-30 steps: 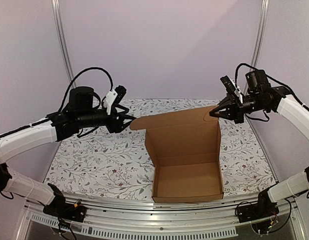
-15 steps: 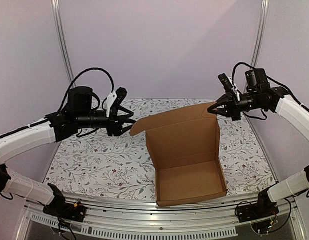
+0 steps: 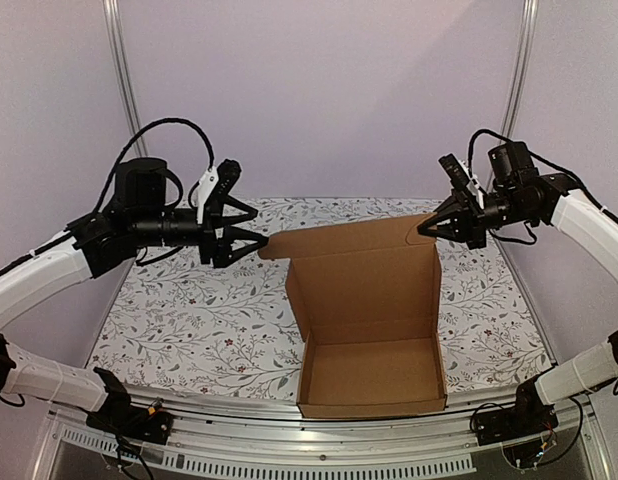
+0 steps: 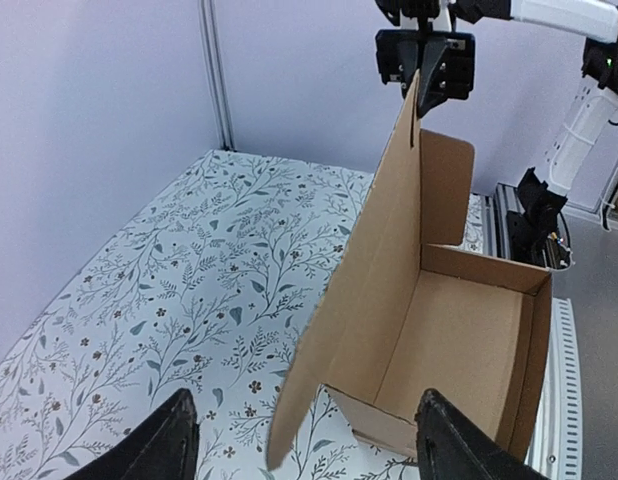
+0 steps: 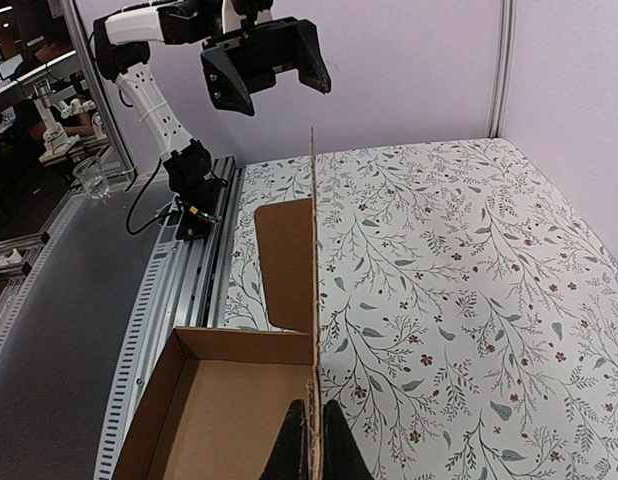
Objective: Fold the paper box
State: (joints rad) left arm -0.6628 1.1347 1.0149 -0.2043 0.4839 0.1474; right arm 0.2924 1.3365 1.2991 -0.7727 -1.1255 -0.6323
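Observation:
The paper box (image 3: pixel 369 375) is brown cardboard, its shallow tray at the table's near edge and its lid (image 3: pixel 364 280) standing upright behind it. My right gripper (image 3: pixel 429 228) is shut on the lid's top right corner; in the right wrist view its fingers (image 5: pixel 311 448) pinch the lid's thin edge (image 5: pixel 312 250). My left gripper (image 3: pixel 251 228) is open just left of the lid's rounded left tab (image 3: pixel 277 245). In the left wrist view the tab's tip (image 4: pixel 289 420) hangs between the wide-apart fingers (image 4: pixel 304 450), touching neither. The tray's inside (image 4: pixel 459 340) is bare.
A floral cloth covers the table (image 3: pixel 189 320). A metal rail (image 3: pixel 289 440) runs along the near edge, with both arm bases on it. Upright frame posts (image 3: pixel 124 90) and purple walls close in the back and sides.
My left gripper has opened wider and risen a little. The box has slid a little to the left. The right gripper keeps its pinch on the lid corner.

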